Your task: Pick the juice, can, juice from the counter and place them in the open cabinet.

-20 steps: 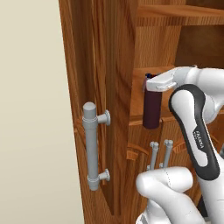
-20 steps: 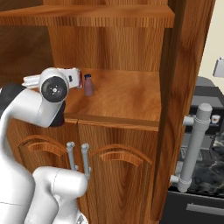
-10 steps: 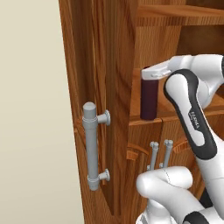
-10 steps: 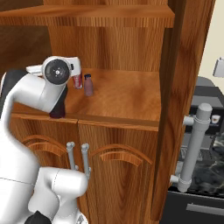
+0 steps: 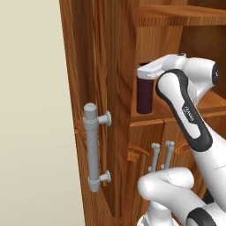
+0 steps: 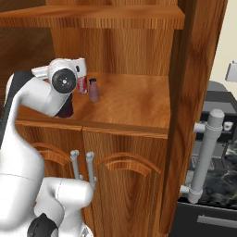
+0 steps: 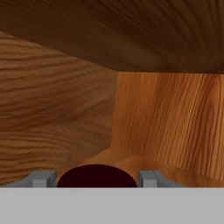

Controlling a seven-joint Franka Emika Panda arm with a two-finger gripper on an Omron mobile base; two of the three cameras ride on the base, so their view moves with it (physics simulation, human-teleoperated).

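glossy reddish-brown wood grain lines the cabinet [image 6: 139,99], its door bearing a matte grey bar handle [image 5: 92,148]. the gripper [image 7: 96,178] has its fingers clamped on either side of a dark maroon cylindrical juice bottle [image 5: 145,96], standing on the shelf. farther back, close together but not touching, stand the red can [image 6: 82,85] and a small mauve bottle [image 6: 94,90].

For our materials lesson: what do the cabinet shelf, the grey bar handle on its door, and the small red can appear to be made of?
Reddish-brown cabinet shelf: apparently varnished wood, streaked grain, soft sheen.
Grey bar handle: probably matte metal, uniform grey, no grain.
Small red can: likely painted metal; too small to confirm.
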